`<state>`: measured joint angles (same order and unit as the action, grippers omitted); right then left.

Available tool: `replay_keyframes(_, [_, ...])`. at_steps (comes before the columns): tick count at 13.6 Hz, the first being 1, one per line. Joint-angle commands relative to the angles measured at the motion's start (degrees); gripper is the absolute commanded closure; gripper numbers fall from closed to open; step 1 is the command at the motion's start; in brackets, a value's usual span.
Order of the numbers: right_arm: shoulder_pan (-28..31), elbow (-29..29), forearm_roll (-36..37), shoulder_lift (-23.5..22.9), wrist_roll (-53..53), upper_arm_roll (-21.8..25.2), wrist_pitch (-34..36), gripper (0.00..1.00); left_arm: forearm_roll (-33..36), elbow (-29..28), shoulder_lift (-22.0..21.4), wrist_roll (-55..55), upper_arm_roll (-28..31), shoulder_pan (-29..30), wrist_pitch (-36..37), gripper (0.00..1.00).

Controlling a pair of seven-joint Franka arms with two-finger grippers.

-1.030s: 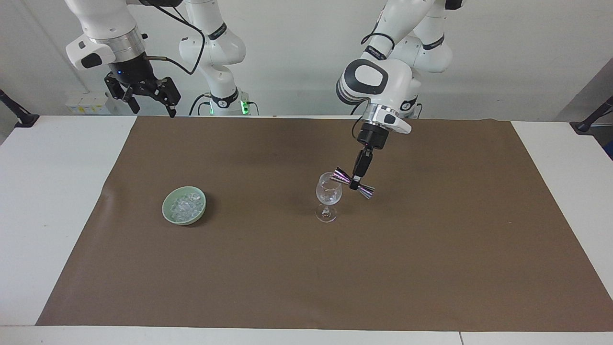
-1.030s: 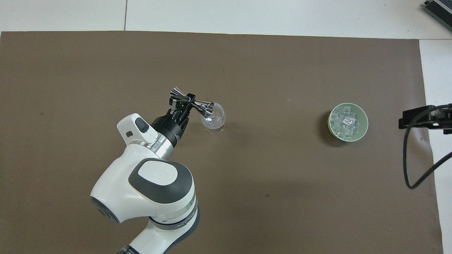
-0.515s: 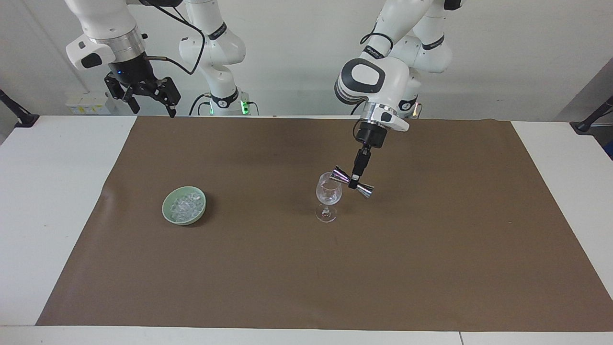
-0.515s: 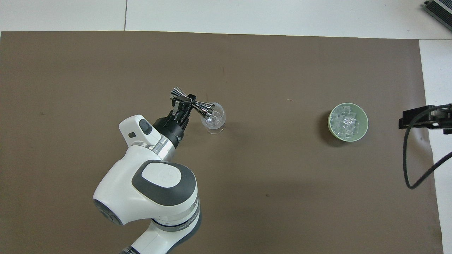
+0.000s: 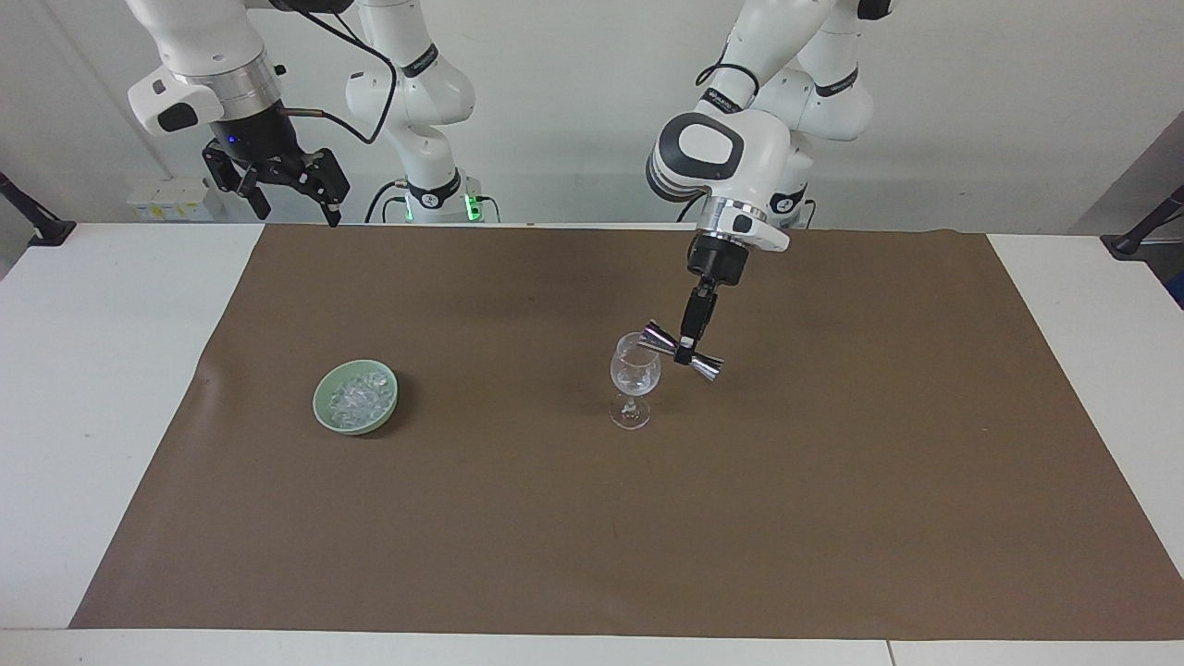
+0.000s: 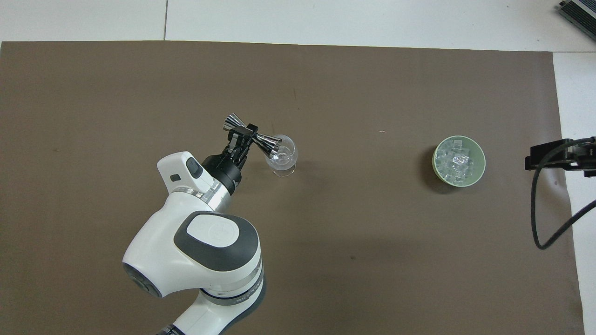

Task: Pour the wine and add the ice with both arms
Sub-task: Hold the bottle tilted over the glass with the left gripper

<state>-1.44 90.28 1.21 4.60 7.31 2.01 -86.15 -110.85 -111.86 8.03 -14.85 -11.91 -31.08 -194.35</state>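
A clear stemmed wine glass [image 5: 635,377] stands mid-mat; it also shows in the overhead view [image 6: 281,156]. My left gripper [image 5: 686,350] is shut on the waist of a silver double-cone jigger [image 5: 684,353], tipped on its side with one cone at the glass's rim [image 6: 269,144]. Ice [image 5: 358,396] fills a pale green bowl [image 5: 326,416] toward the right arm's end; the bowl also shows in the overhead view [image 6: 479,174]. My right gripper [image 5: 277,190] is open and waits high over the table's edge at the right arm's end.
A brown mat [image 5: 592,518] covers most of the white table [image 5: 92,370]. Black clamp posts [image 5: 28,217] stand at both table corners nearest the robots. A black cable [image 6: 542,204] hangs from the right arm.
The left gripper has stayed in place, holding the jigger at the glass's rim. The right arm has not moved.
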Motion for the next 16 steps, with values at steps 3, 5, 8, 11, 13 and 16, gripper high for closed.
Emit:
replay_keyframes(3, [0.29, 0.33, -0.16, 0.32, -0.28, -0.25, 0.46, 0.0, 0.63, 2.87, 0.67, -4.4, 0.48, -1.17, -2.96, 1.0])
replay_keyframes(5, [0.38, 0.25, -0.16, -0.03, -0.37, -0.25, 0.46, 0.0, 2.12, 3.49, 0.76, -4.75, 0.48, -1.96, -3.31, 1.0])
replay_keyframes(8, [0.56, -0.46, -0.24, -1.35, -0.71, -0.25, 0.28, 0.0, 4.14, 3.58, 0.76, -4.93, 0.48, -2.23, -3.4, 1.0])
replay_keyframes(11, [0.65, -0.37, -0.24, -1.26, -0.8, -0.25, -0.07, 0.0, 5.47, 3.4, 0.76, -7.03, 0.39, -3.1, -4.54, 1.0])
replay_keyframes(13, [0.65, -0.37, -0.24, -1.26, -0.8, -0.25, -0.07, 0.0, 5.47, 3.31, 0.76, -8.88, 0.3, -3.19, -5.15, 1.0])
replay_keyframes(16, [0.73, -0.63, -0.24, -1.43, -0.63, -0.51, 0.28, 0.0, 5.38, 3.23, 1.02, -11.42, 0.3, -4.07, -6.12, 1.0])
